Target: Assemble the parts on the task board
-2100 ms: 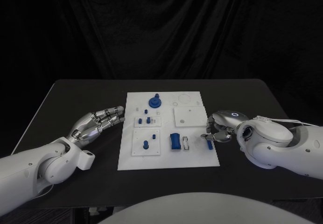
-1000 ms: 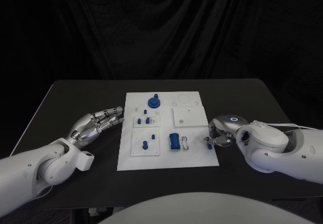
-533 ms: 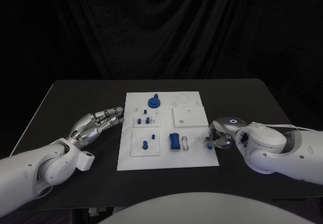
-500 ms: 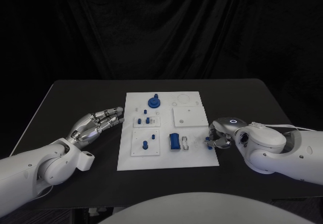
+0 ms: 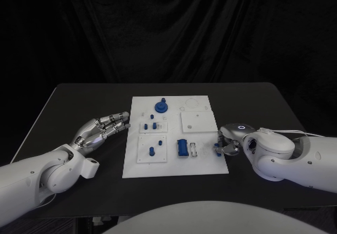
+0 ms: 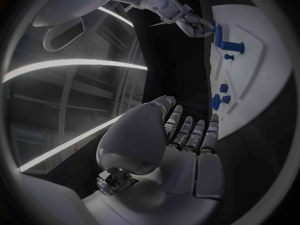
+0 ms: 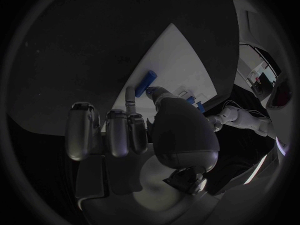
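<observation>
The white task board (image 5: 176, 168) lies mid-table. My right hand (image 5: 228, 143) is at its right edge, thumb and a fingertip (image 7: 130, 92) closed on the near end of a short blue peg (image 7: 149, 78) lying on the board (image 7: 181, 60); in the head view the peg (image 5: 217, 152) is mostly covered. My left hand (image 5: 104, 127) is held above the table beside the board's left edge, fingers straight and apart, holding nothing. Its wrist view shows the same hand (image 6: 181, 140) by the board (image 6: 262, 60) and the right hand (image 6: 184, 20) across it.
On the board stand a blue round knob (image 5: 160, 106) at the back, small blue pegs (image 5: 149, 126), a blue block (image 5: 182, 147) and two more pegs (image 5: 155, 148). A plain white square plate (image 5: 197, 122) sits right of centre.
My right hand has slid a little toward the table's front along the board's right edge and kept its thumb and finger closed over the blue peg. The left hand has stayed still.
</observation>
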`<state>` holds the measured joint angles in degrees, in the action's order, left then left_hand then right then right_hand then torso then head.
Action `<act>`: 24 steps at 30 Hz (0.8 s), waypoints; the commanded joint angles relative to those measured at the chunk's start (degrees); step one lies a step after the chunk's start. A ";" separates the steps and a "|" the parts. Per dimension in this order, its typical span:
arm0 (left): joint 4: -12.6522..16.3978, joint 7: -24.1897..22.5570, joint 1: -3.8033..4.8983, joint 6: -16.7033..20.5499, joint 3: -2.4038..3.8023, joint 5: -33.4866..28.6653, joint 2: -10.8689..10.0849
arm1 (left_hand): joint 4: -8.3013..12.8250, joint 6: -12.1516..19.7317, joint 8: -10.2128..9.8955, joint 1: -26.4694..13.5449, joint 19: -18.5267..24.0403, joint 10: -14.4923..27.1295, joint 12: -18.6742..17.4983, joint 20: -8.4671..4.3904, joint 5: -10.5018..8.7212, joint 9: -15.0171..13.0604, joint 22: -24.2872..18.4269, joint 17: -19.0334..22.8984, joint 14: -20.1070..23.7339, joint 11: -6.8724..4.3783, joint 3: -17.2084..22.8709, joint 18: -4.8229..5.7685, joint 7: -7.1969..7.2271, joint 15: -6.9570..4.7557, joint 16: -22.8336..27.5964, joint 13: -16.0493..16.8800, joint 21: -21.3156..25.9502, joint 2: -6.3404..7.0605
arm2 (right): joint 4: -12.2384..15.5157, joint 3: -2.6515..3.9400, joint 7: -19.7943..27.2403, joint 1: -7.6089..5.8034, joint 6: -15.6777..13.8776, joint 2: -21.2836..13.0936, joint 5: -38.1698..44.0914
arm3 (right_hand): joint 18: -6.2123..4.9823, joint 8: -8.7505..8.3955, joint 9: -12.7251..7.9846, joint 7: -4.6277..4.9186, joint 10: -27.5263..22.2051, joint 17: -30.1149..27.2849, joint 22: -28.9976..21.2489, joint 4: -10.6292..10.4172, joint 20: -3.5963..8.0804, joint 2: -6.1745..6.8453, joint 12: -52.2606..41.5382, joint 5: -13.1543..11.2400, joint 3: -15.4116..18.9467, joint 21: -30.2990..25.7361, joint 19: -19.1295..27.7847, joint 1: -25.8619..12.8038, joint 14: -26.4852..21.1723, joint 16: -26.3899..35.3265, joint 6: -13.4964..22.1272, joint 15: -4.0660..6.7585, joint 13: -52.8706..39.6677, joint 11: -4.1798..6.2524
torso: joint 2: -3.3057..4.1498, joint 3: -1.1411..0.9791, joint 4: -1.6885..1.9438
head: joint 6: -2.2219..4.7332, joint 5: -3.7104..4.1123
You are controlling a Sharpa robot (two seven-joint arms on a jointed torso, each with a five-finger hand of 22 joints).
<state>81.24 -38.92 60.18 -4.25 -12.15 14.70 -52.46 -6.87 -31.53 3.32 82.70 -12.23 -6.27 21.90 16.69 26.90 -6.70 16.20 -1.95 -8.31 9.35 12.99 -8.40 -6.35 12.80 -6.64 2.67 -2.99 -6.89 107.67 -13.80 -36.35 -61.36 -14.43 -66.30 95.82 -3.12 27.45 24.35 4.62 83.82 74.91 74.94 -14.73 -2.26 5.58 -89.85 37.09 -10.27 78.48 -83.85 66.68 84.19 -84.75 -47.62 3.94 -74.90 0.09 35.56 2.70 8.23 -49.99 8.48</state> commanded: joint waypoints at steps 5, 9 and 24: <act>0.02 -1.00 -0.19 -0.86 0.05 -0.24 0.11 | 0.03 0.23 0.27 0.24 -0.29 -0.01 -0.33 0.07 0.21 0.01 -0.10 -0.01 0.13 0.32 0.54 1.20 -0.39 0.41 -0.14 -0.02 -0.25 -0.32 | -0.78 -0.53 -0.17 1.00 0.53 0.78 -2.61 | 0.26 0.92 0.05 -0.78 6.18 3.75 11.28 2.10 0.14 -0.13 -0.15 1.84 -1.87 -0.29 -2.30 3.15 3.73 0.22 -2.07 0.28 -15.10 0.38 | 0.03 -0.03 -0.01 | -0.01 -0.18; 0.03 -1.00 -0.23 -0.87 0.05 -0.24 0.06 | 0.04 0.27 0.26 0.24 -0.29 0.00 -0.34 0.07 0.22 0.02 -0.10 -0.01 0.13 0.33 0.56 1.20 -0.40 0.41 -0.14 -0.02 -0.25 -0.32 | -0.79 -0.52 0.54 1.05 -1.70 0.92 -2.75 | 0.35 2.22 1.22 -1.34 6.18 4.29 11.42 3.55 0.53 -0.35 -0.15 2.35 -2.77 0.12 -2.46 4.53 3.85 -0.07 -2.93 0.70 -15.10 0.88 | 0.03 0.00 -0.08 | -0.01 -0.31; 0.20 -0.95 -0.45 -0.93 0.05 -0.24 -0.13 | 0.04 0.27 0.26 0.24 -0.29 0.00 -0.34 0.07 0.22 0.02 -0.10 -0.01 0.13 0.33 0.56 1.20 -0.40 0.41 -0.14 -0.02 -0.25 -0.32 | -0.09 -0.48 4.16 1.05 -12.23 0.86 -9.63 | 0.47 4.57 3.98 -2.49 6.18 4.46 11.58 5.98 1.46 0.40 -0.15 1.31 -3.68 0.71 -2.71 5.23 3.93 -0.26 -4.23 1.61 -15.10 1.93 | 0.01 -0.03 0.01 | -0.01 -0.76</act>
<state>81.28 -38.91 59.83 -4.42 -12.15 14.70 -52.63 -6.87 -31.33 3.32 82.70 -12.23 -6.27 21.90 16.69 26.90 -6.70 16.16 -1.95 -8.30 9.35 13.32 -7.49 -6.55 12.80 -6.64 2.68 -2.99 -6.89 107.32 -14.28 -34.27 -60.43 -22.18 -65.32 91.46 -3.12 31.84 28.19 2.37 83.93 74.91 74.93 -9.07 -1.22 6.10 -89.84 38.56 -14.00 78.99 -84.06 71.72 83.99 -85.02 -51.32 5.30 -74.94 1.65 35.58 2.68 8.23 -49.99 7.84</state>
